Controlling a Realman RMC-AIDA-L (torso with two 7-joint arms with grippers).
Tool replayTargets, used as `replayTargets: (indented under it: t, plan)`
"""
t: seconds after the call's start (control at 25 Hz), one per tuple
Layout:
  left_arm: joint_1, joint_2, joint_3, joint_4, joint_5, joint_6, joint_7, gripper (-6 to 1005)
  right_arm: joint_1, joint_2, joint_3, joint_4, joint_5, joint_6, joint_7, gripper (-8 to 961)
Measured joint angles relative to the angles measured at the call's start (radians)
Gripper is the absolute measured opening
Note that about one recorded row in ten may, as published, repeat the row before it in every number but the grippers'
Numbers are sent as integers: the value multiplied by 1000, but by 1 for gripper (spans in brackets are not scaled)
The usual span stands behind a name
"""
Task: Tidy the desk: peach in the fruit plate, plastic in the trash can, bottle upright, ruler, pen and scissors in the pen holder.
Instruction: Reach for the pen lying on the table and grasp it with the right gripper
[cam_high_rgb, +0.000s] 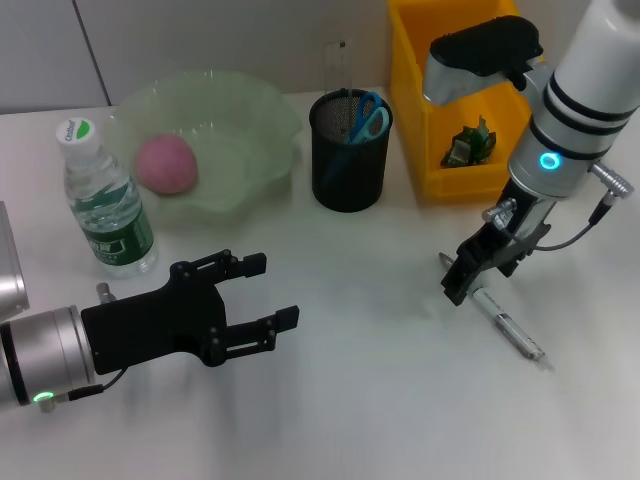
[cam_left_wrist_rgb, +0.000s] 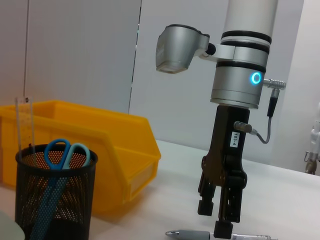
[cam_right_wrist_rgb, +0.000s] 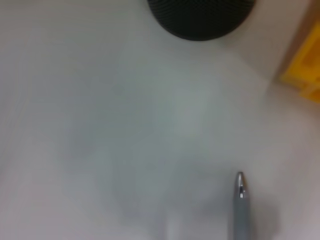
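Observation:
A silver pen (cam_high_rgb: 508, 324) lies flat on the white desk at the right. My right gripper (cam_high_rgb: 470, 277) is low over its front part, open, with one finger on each side of it; the left wrist view shows this gripper (cam_left_wrist_rgb: 216, 220) down at the pen (cam_left_wrist_rgb: 189, 234). The right wrist view shows the pen's tip (cam_right_wrist_rgb: 240, 181). The black mesh pen holder (cam_high_rgb: 350, 150) holds blue scissors (cam_high_rgb: 370, 116) and a clear ruler (cam_high_rgb: 339, 62). A pink peach (cam_high_rgb: 165, 163) sits in the green fruit plate (cam_high_rgb: 250, 110). The bottle (cam_high_rgb: 106, 205) stands upright. Green plastic (cam_high_rgb: 472, 142) lies in the yellow bin (cam_high_rgb: 420, 60). My left gripper (cam_high_rgb: 270, 292) hovers open at the front left.
The yellow bin (cam_left_wrist_rgb: 115, 150) stands to the right of the pen holder (cam_left_wrist_rgb: 55, 195), close to my right arm. Bare desk lies between the two grippers and along the front edge.

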Motion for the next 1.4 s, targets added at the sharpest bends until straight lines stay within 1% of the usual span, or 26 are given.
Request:
replayTargets:
  t: [0.04,0.16,1.4]
  plan:
    - [0,0,0,0,0,0,0,786,1,1,-16,0,-2,4,5,832]
    - [-2,0,0,0,1,-1,0,786,5,2,-21,1,-2,5,7,832]
    - [-9,0,-1,3,1,-4,1,787,6,4,-32,22,-2,19,1,832]
